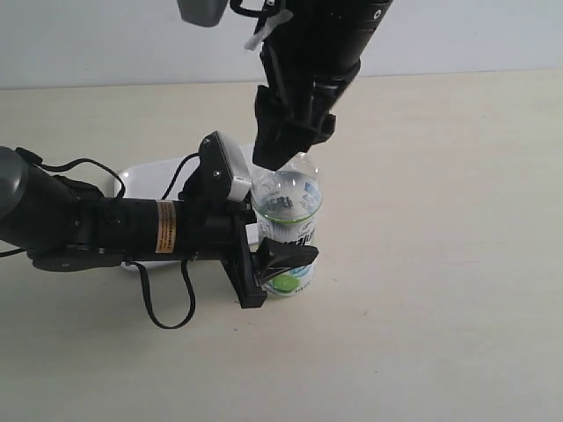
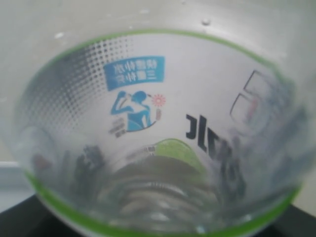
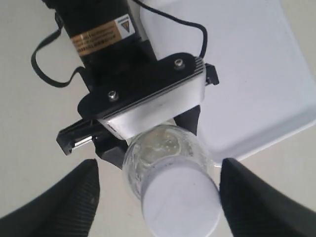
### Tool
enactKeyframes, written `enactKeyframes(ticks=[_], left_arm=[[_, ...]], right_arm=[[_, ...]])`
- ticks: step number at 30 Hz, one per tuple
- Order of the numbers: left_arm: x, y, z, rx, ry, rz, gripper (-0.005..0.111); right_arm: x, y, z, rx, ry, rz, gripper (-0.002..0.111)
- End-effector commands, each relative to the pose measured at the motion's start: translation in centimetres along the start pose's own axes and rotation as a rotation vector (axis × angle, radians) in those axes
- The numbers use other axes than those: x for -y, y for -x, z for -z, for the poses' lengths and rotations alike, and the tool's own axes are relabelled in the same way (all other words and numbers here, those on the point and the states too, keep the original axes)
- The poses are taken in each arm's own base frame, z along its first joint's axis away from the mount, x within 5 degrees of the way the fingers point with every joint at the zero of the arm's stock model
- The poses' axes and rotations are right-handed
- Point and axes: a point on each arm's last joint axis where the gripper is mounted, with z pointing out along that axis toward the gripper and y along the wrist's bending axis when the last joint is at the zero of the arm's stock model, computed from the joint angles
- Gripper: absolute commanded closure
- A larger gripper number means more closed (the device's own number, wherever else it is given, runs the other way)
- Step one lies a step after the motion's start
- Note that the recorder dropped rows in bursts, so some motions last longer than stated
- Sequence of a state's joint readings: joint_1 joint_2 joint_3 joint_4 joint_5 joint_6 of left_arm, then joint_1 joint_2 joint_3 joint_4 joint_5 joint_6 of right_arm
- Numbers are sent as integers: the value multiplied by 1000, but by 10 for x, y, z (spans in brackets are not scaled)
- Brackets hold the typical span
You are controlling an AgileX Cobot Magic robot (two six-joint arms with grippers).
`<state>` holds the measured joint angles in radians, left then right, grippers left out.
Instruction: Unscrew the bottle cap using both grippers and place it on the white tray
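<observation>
A smooth cream table point(image 1: 440, 316) spreads beneath the left gripper point(image 1: 283, 259) and the right gripper point(image 1: 274, 161), running on well beyond both to either side. Behind the two, a plain pale wall point(image 1: 97, 44) meets the table's far edge in a straight line across the scene.

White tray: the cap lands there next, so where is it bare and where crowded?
Bare: most of the white tray, from the black cable out to its far rim. Crowded: the edge nearest the bottle, where the left pincer and its arm sit.
</observation>
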<state>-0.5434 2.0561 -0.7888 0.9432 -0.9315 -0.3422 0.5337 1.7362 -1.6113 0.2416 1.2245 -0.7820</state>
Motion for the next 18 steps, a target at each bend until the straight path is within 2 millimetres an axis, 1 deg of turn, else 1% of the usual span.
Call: enactKeyframes(ticks=[1, 3, 6, 8, 10, 12, 18], left_arm=[[-2, 3, 1, 1, 10, -1, 107], [-2, 3, 1, 1, 10, -1, 107], [-2, 3, 1, 1, 10, -1, 107], [-2, 3, 1, 1, 10, -1, 107], [-2, 3, 1, 1, 10, -1, 107], [-2, 3, 1, 1, 10, -1, 107], [-2, 3, 1, 1, 10, -1, 107]], right_arm=[[-7, 2, 16, 51, -6, -191, 42], [-7, 2, 21, 54, -22, -321, 42], [-2, 5, 29, 74, -61, -593, 42], [2, 8, 34, 88, -90, -694, 42], [4, 10, 36, 102, -92, -763, 42], [6, 13, 36, 112, -93, -790, 42], [12, 14, 23, 81, -95, -834, 42]])
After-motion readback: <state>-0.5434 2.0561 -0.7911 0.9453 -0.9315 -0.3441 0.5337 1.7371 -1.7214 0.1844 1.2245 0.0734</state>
